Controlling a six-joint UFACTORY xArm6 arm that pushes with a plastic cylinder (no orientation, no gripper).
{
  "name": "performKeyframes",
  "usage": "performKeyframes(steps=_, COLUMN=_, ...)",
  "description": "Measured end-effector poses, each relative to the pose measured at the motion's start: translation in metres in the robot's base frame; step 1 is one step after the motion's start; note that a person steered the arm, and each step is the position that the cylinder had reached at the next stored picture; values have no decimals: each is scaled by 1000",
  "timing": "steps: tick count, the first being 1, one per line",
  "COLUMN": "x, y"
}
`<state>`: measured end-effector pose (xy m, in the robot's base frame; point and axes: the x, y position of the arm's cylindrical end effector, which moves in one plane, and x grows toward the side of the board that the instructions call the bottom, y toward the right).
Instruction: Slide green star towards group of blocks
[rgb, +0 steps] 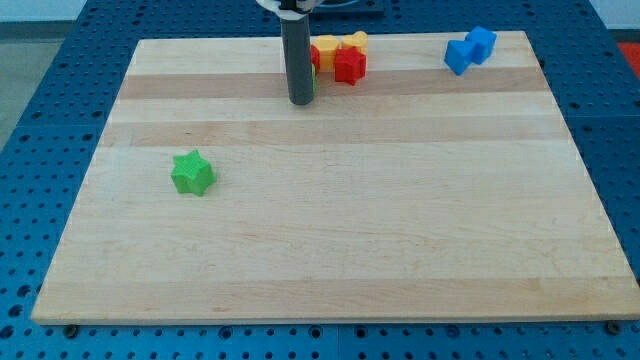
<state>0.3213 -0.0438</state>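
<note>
The arm ends in a dark rod w/ no claw, so it holds nothing; it just stands straight up on the wood board (330, 260). My tip (300, 102) sits near the view's top, a bit left of the middle, touching or just beside the left side of a group of blocks. In that group there is a red block (349, 66), a yellow block (327, 46) behind it, and another yellow block (355, 40) at the view's top, shape hard to tell. A thin bit of a green block (314, 80) peeks out right beside the rod; most of it is hidden, so its shape can't be told. A small bit of red also shows next to the rod, higher up, but can't tell if it is its own block. The green star (192, 173) lies by itself on the view's left side of the board, abt halfway down, well apart from the tip and from the group. It is below and to the left of the rod. Nothing touches the star. Far over at the view's top right sit two blue blocks: a blue block (460, 56) in front and a blue cube (482, 44) just behind it, touching or nearly so. They are well apart from the group and from the star. The board rests on a blue table (40, 90) w/ rows of small holes.
</note>
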Motion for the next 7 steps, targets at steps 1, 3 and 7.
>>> performKeyframes(steps=1, x=2, y=-1)
performKeyframes(steps=3, x=23, y=-64)
performKeyframes(steps=7, x=112, y=-170)
